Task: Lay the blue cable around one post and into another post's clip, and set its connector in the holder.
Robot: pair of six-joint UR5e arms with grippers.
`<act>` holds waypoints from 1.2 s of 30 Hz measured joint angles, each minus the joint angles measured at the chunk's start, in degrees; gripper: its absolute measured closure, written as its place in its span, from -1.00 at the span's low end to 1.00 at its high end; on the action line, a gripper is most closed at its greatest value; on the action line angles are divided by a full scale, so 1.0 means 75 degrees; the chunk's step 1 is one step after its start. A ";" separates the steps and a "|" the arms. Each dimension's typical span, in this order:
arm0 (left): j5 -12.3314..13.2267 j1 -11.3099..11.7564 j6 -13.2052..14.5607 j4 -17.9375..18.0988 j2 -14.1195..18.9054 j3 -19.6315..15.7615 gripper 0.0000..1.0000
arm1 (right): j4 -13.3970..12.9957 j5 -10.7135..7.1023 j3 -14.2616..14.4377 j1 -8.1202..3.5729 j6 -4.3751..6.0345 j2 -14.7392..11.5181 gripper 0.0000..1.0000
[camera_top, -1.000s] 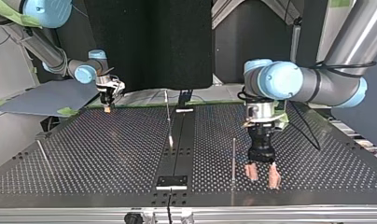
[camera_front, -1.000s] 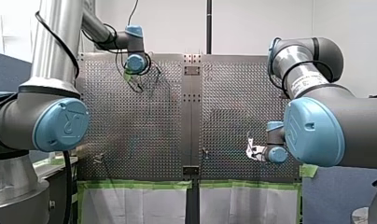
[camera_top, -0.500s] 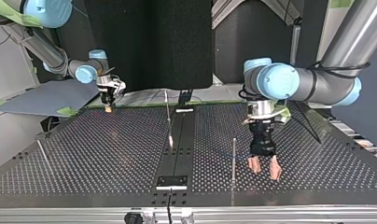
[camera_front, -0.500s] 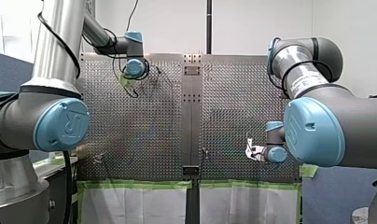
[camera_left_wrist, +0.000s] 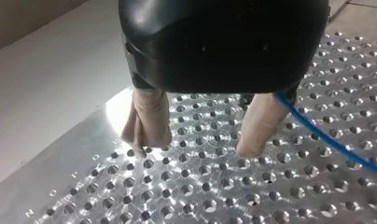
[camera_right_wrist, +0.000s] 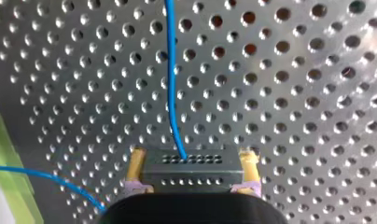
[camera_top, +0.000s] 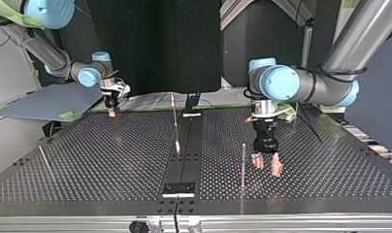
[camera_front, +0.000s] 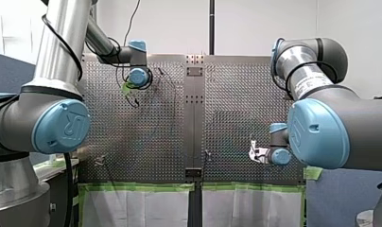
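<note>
My left jaws were spread wide, with the beige pads (camera_left_wrist: 147,123) hanging just over the desk (camera_left_wrist: 191,186) and nothing between them. The blue cable (camera_left_wrist: 317,133) ran right beside one pad, outside the gap. I reckon the trick was to slide sideways until it sat between the pads before closing, while keeping off the post (camera_top: 242,162) just beside them. My right jaws were pinching the connector (camera_right_wrist: 189,168), cable leading straight ahead from it. So the dark plate I took for the holder (camera_top: 179,189) hadn't got its connector yet.
</note>
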 joint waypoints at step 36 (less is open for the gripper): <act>0.0034 -0.0228 0.0107 -0.0089 -0.0006 -0.0006 -1.00 | 0.0443 0.0909 0.0823 0.0087 0.0133 -0.2525 1.00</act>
